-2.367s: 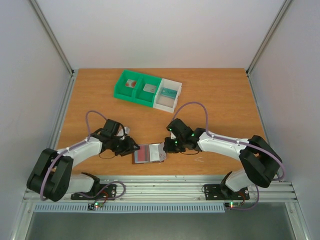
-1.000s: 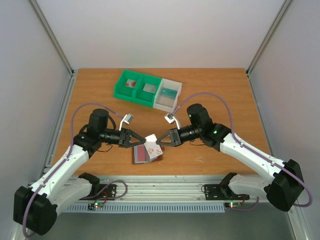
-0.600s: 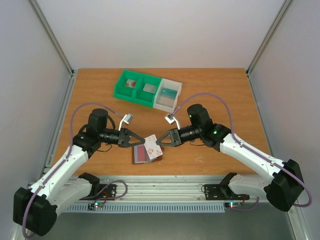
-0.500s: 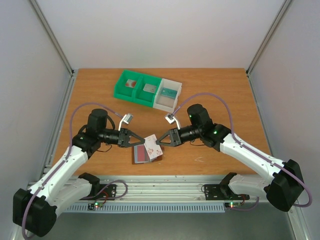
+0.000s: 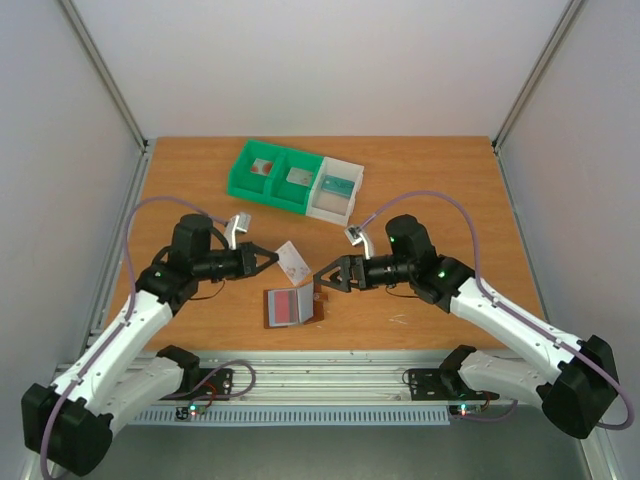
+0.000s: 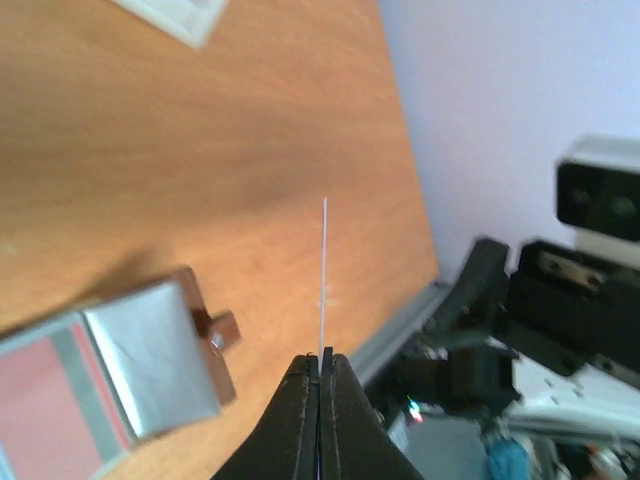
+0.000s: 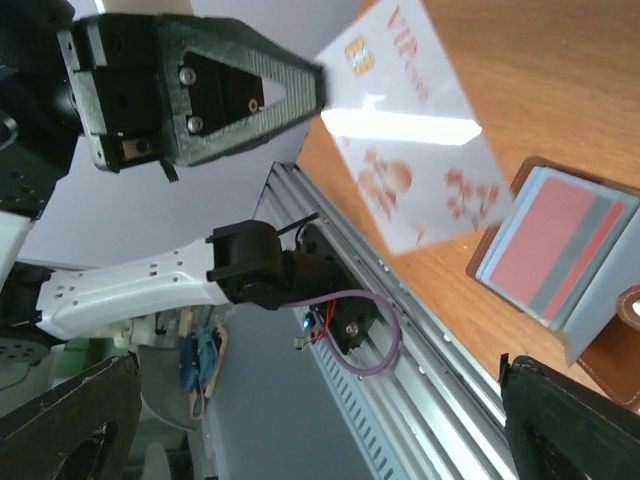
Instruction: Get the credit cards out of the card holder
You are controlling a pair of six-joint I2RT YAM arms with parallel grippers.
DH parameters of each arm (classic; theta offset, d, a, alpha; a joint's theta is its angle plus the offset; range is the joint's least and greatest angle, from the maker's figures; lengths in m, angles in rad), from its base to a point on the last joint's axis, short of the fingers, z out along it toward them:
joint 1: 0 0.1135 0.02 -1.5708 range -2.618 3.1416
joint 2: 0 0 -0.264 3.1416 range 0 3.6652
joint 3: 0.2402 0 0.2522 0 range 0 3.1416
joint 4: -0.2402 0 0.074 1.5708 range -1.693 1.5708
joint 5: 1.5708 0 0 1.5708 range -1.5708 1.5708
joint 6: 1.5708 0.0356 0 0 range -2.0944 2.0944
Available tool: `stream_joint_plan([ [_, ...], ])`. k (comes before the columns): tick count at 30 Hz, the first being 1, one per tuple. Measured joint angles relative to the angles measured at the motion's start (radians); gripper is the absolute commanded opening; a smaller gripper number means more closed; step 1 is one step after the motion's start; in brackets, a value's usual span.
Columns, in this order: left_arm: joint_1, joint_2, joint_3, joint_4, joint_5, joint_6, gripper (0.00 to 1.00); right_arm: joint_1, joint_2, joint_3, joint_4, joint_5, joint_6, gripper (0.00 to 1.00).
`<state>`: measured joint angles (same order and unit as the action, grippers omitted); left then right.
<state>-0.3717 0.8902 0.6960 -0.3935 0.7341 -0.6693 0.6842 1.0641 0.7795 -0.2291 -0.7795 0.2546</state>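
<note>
The brown card holder point(image 5: 312, 305) lies open on the table, with a red credit card point(image 5: 284, 306) still in its grey-blue pocket. A white credit card with pink marks point(image 5: 291, 261) hangs in the air above and behind it, and my left gripper point(image 5: 272, 260) is shut on its left edge. The left wrist view shows this card point(image 6: 324, 262) edge-on between the shut fingers point(image 6: 305, 400), with the card holder point(image 6: 150, 360) below to the left. My right gripper point(image 5: 325, 280) stands open and empty, just right of the card holder. In the right wrist view the card point(image 7: 410, 150) is well clear of the wide-spread right gripper point(image 7: 320, 370).
A green bin point(image 5: 240, 172) and a white bin point(image 5: 350, 200) stand together at the back middle of the table, each with a card inside. The metal rail point(image 5: 320, 380) runs along the near edge. Both arms reach inward over the table's front half.
My right gripper has risen, opened and let go of the white card. The left gripper has shut on the card and lifted it up and back from the card holder.
</note>
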Motion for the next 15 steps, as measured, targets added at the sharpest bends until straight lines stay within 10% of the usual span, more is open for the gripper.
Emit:
stream_joint_plan([
  [15, 0.074, 0.449, 0.183, 0.177, -0.468, 0.015, 0.00, -0.001, -0.068, -0.001, -0.077, 0.129, 0.022, 0.99],
])
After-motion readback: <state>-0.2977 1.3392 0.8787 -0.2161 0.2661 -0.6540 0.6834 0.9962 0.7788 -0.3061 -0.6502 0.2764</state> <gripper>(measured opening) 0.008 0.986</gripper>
